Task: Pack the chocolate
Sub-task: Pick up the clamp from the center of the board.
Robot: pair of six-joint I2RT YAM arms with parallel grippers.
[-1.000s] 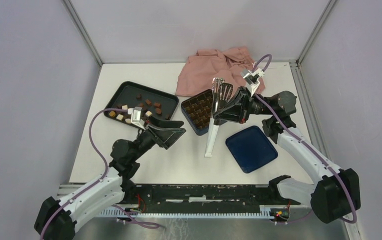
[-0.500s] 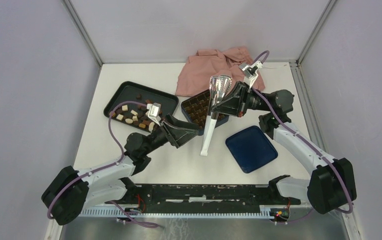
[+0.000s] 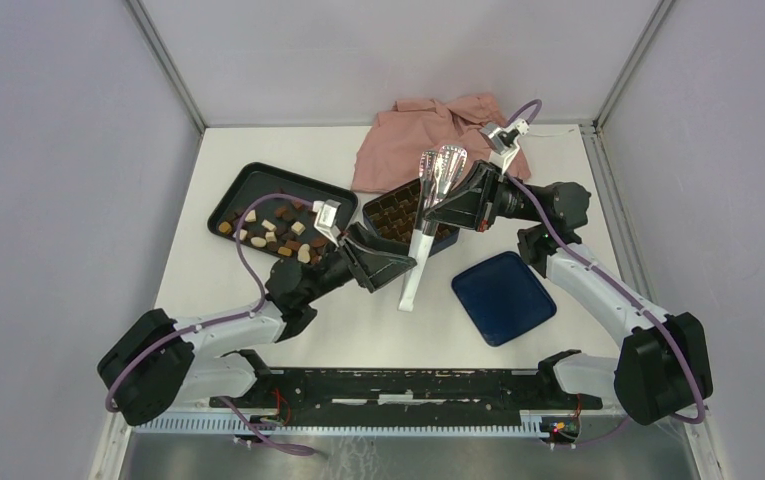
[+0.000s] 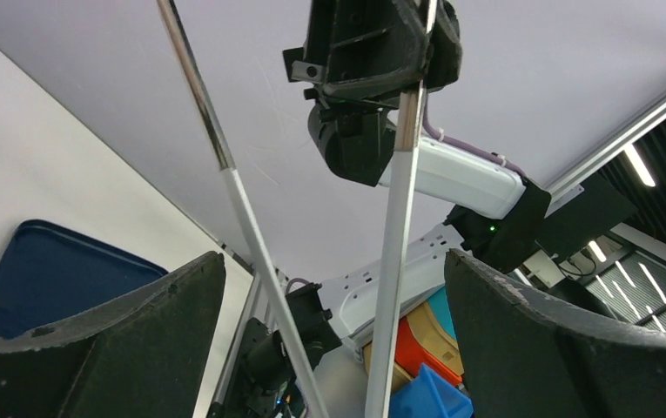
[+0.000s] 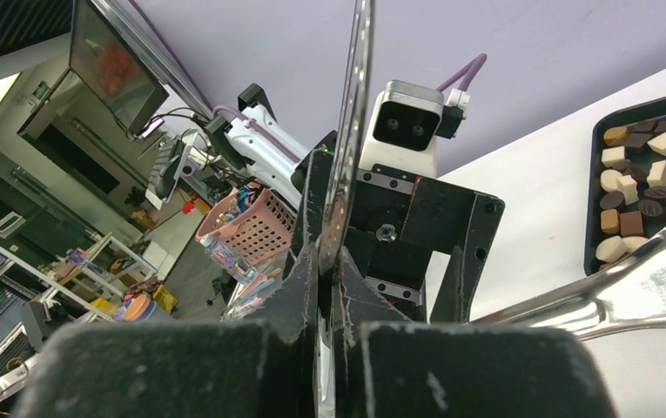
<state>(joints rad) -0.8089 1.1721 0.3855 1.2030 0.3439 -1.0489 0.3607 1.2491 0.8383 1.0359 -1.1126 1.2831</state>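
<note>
Tongs ready to swap hands

My right tool (image 3: 438, 212) is pinching the tongs (image 3: 420, 250) and tilts them so my left tool (image 3: 405, 272) (spread wide) sits around the white handle. The chocolate (image 3: 278, 228) waits in the black tray (image 3: 258, 180) on the counter (image 3: 358, 320).

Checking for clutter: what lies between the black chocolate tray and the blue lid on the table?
In the top view, the open left gripper and the tongs stand between the tray and the lid.
</note>
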